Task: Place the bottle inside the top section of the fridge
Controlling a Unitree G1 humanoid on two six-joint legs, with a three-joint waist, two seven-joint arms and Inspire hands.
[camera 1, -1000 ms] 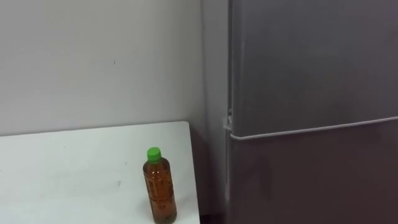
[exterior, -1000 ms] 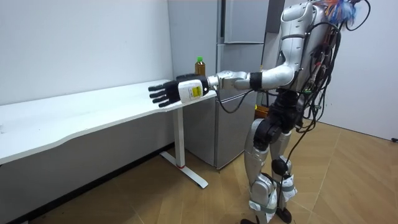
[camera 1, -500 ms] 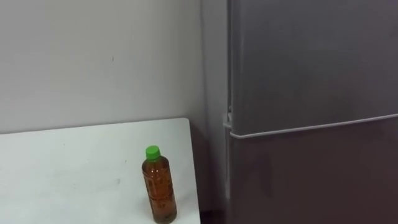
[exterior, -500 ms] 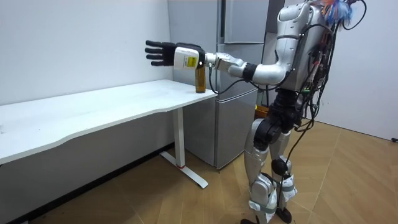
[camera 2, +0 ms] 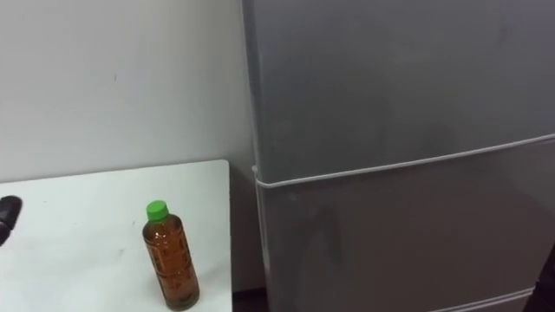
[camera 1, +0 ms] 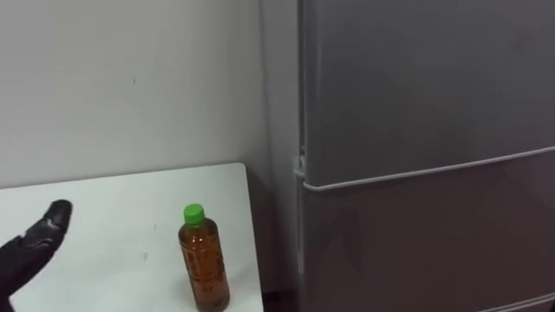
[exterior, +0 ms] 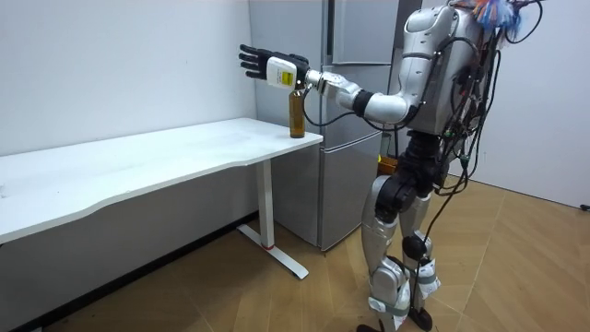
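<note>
**A:** What is the left hand doing?

**B:** It is raised in the air with its fingers straight and spread, holding nothing.

**A:** And the bottle?

**B:** It stands lower than the hand and to its right, apart from it, upright on the bench near the corner. The green cap is on and brown liquid reaches almost to the neck. The print on it is too small to read.

**A:** And further right?

**B:** The fridge, with both doors closed.

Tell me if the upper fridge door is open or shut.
Shut. The upper door lies flush above the lower door, with just a thin seam between them and no inside showing.
</note>
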